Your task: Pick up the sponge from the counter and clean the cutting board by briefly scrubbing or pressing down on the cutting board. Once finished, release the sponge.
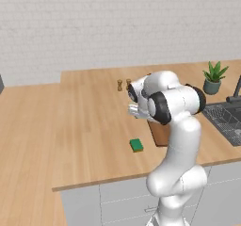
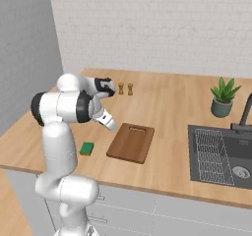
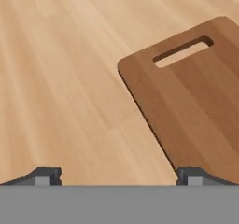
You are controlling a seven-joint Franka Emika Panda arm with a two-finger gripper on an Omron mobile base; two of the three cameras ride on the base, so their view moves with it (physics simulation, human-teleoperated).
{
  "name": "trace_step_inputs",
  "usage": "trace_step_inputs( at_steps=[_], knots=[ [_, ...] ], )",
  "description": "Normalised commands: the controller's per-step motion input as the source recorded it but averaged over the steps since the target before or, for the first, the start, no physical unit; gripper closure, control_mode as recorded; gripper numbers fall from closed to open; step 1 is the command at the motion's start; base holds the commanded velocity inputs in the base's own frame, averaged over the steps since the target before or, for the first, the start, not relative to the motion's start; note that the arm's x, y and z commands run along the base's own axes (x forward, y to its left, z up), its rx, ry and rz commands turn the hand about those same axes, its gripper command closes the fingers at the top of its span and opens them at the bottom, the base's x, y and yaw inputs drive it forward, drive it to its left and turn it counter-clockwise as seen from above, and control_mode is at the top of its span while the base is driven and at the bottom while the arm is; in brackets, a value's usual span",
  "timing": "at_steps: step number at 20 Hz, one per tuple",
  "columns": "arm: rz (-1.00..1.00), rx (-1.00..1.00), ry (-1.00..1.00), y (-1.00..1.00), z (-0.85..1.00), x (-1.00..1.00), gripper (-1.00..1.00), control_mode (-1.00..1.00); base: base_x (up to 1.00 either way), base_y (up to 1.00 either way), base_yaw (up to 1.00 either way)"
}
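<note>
In the left base view, the white arm is rising from the lower right and bending over the desk, its upper links hiding most of the cutting board; only a reddish-brown strip of the board is showing beside the arm. The sponge is lying flat on the desk just left of that strip, near the front edge and apart from the board. Two small pepper mills are standing side by side farther back, a potted plant is sitting at the right, and a dark sink is lying beside it.

In the right base view, the hand is hanging above the desk just left of the cutting board's slotted far end, holding nothing. The sponge is resting on the bare desk left of the board's near end, near it but not touching.

In the hand view, the two dark fingertips are standing wide apart at the bottom with nothing between them, so the hand is open. The board's slot handle is showing at the upper right, with light wood grain to the left.
</note>
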Motion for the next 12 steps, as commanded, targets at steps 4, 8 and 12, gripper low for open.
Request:
trace_step_inputs(
  at_steps=[4,8,12],
  knots=[
    [-0.39,-0.04,0.33,0.03,1.00,0.07,-1.00,-1.00,0.00,0.00,0.00],
    [-0.14,-0.08,0.15,0.43,1.00,-0.11,-1.00,-1.00,0.00,0.00,0.00],
    [0.00,-0.12,0.09,0.57,1.00,-0.13,-1.00,-1.00,0.00,0.00,0.00]
  ],
)
